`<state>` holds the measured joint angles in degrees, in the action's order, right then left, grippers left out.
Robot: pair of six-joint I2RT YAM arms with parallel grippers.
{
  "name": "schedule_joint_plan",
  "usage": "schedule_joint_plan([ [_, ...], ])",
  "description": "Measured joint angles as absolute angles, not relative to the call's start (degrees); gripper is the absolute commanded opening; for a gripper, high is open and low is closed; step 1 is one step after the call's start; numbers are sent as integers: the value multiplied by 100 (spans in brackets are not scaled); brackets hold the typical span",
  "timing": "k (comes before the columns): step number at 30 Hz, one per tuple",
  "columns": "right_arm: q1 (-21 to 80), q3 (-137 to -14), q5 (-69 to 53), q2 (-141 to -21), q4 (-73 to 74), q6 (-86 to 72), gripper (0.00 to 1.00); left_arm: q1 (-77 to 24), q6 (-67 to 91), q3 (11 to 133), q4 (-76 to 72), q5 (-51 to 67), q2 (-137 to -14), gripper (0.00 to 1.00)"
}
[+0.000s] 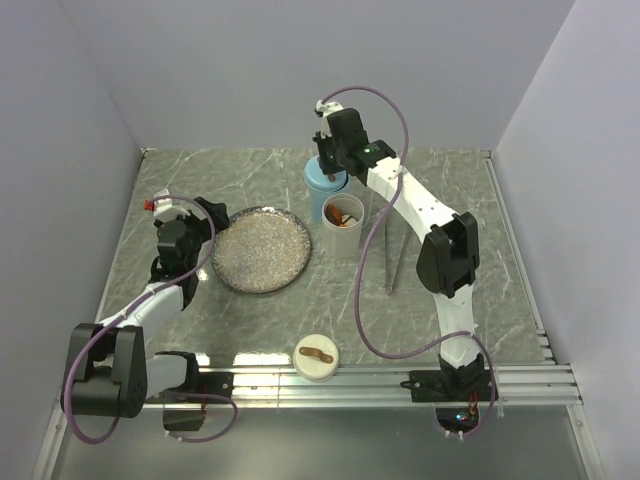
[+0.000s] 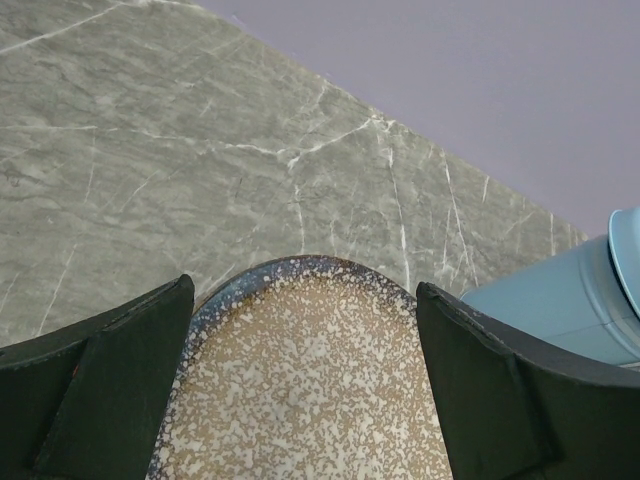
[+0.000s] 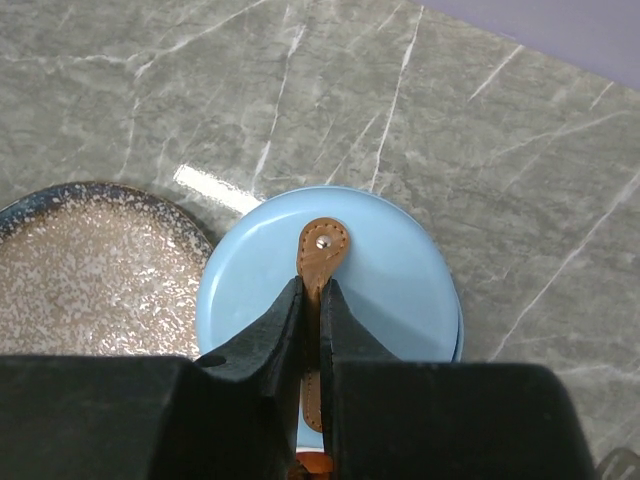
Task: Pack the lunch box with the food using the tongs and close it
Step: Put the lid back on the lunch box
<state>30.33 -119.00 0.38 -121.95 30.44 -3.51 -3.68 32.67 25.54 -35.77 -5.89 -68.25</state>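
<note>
Strap [image 3: 320,250] of the blue lid [image 3: 395,290] sits pinched in the right jaws; left jaws hang open over the plate [image 2: 300,390]. Keep the lid level, centred on its cup [image 2: 560,300].

Lab test cell: plain partition walls [image 1: 250,70], marble-look tabletop [image 1: 520,280], aluminium mounting rail [image 1: 370,388].

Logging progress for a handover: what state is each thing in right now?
Left claw: open, empty.
Right claw: shut on strap handle.
Blue lid: on blue container.
White container: open, holding food.
White lid: off, lying by the rail.
Plate: empty.
Tongs: lying on table, unheld.
</note>
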Motion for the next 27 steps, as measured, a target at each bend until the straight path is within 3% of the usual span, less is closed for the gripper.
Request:
schedule_joint_plan([
  [27, 3033, -12060, 338, -12123, 3400, -283, 7, -366, 3271, 2565, -3625, -528, -6853, 98],
])
